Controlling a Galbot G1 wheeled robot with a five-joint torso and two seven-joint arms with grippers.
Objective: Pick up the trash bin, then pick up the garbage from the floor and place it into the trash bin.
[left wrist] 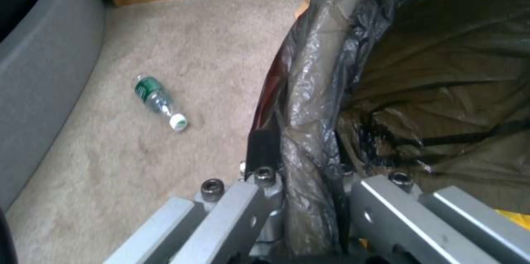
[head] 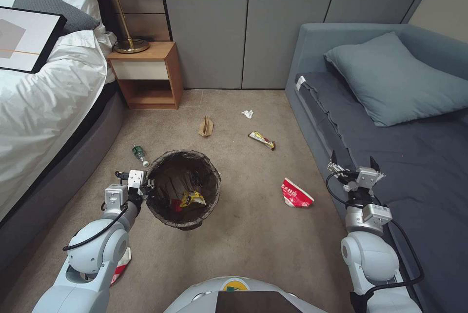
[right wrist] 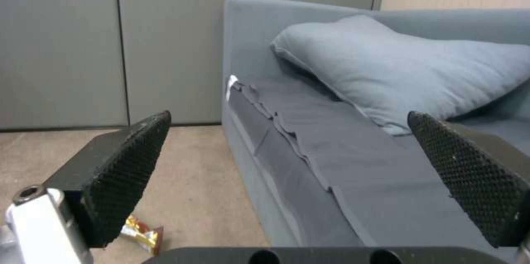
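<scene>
Left gripper (head: 146, 187) clamped on the trash bin (head: 183, 189) rim, lower centre of the head view — bin held steady on the floor so litter can be dropped in

Right gripper (head: 353, 166), jaws spread and empty, hangs at lower right over the sofa (head: 419, 166) edge, free for collecting; a yellow wrapper (head: 192, 199) already lies inside the bin, while the red-and-white packet (head: 295, 193), snack-bar wrapper (head: 262, 140), brown paper bag (head: 205, 126), white tissue (head: 247, 114) and bottle (left wrist: 160, 102) remain on the floor (head: 253, 240) — the packet nearest the free gripper

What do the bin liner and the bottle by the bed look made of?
Bin liner: thin dark plastic film, glossy and wrinkled, folded over the trash bin's rim, left gripper clamped on it. Bottle: likely clear plastic, see-through body, green label, white cap.
</scene>
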